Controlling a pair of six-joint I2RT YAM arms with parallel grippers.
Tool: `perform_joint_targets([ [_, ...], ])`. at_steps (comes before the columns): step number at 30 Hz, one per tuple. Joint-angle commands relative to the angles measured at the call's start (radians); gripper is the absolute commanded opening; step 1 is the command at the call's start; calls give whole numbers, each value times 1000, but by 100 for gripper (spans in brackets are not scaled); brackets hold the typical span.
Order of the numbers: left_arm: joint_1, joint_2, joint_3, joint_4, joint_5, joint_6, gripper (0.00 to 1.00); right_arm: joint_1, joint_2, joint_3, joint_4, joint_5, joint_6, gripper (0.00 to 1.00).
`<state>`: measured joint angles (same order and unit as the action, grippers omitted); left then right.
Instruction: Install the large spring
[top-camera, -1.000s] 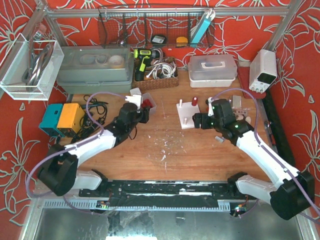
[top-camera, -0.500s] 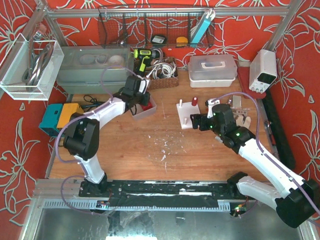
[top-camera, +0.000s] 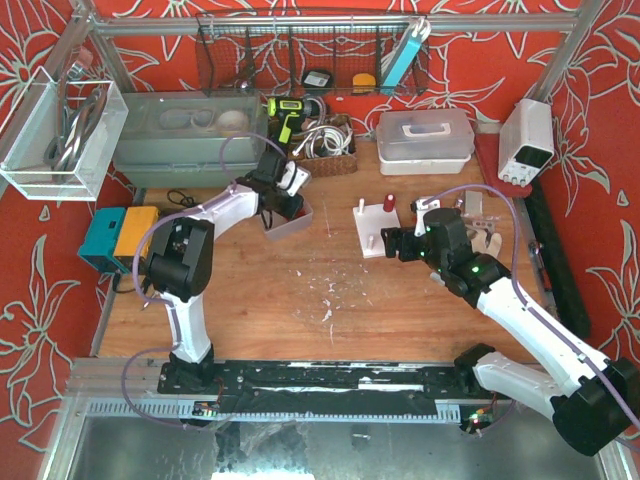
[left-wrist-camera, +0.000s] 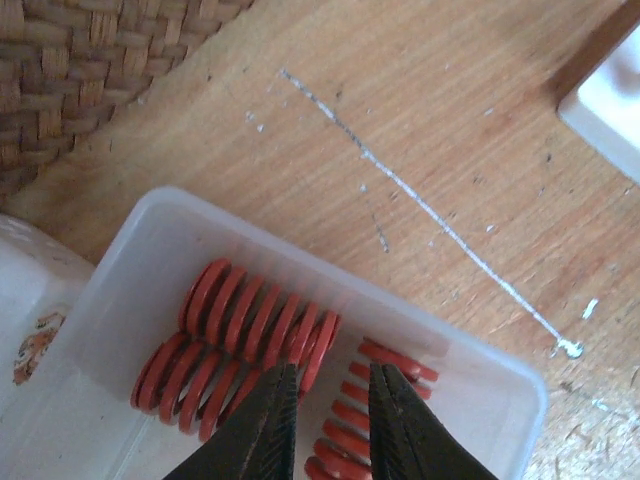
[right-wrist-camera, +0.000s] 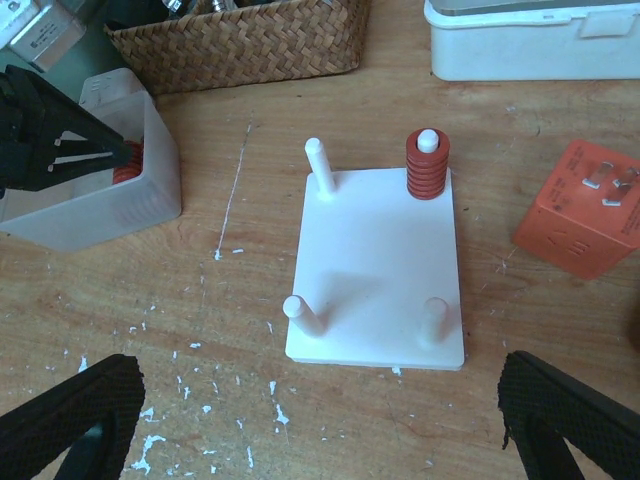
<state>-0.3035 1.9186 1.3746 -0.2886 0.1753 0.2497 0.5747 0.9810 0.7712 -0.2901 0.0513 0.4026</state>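
Several red springs lie in a translucent bin (left-wrist-camera: 150, 260): two large ones (left-wrist-camera: 255, 320) side by side and a thinner one (left-wrist-camera: 385, 400) to their right. My left gripper (left-wrist-camera: 332, 372) hovers just over them, jaws a little apart and empty; it also shows in the top view (top-camera: 283, 205). The white peg plate (right-wrist-camera: 380, 270) has three bare pegs and one red spring (right-wrist-camera: 428, 165) on its far right peg. My right gripper (right-wrist-camera: 320, 385) is wide open and empty, just short of the plate's near edge.
A wicker basket (right-wrist-camera: 240, 40) and a white lidded box (right-wrist-camera: 530, 40) stand behind the plate. An orange block (right-wrist-camera: 585, 210) lies to its right. A grey tub (top-camera: 190, 140) and a teal and yellow box (top-camera: 125, 235) are at the left.
My left arm has come down toward the bin and now points into it. My right arm has shifted only slightly.
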Motion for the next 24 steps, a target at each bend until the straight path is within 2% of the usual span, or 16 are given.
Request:
perform_joint_targets([
  [1, 27, 21, 22, -66, 73, 59, 26, 6, -11, -9, 7, 22, -4, 97],
  [4, 56, 39, 48, -139, 134, 113, 28, 6, -13, -11, 9, 21, -3, 97],
  [9, 108, 55, 106, -230, 153, 170, 28, 6, -24, -8, 2, 16, -4, 97],
  [16, 109, 75, 136, -254, 198, 208, 35, 6, -60, -20, 6, 41, -5, 98],
  [24, 106, 108, 148, -263, 254, 217, 34, 6, -54, -20, 6, 41, -5, 99],
])
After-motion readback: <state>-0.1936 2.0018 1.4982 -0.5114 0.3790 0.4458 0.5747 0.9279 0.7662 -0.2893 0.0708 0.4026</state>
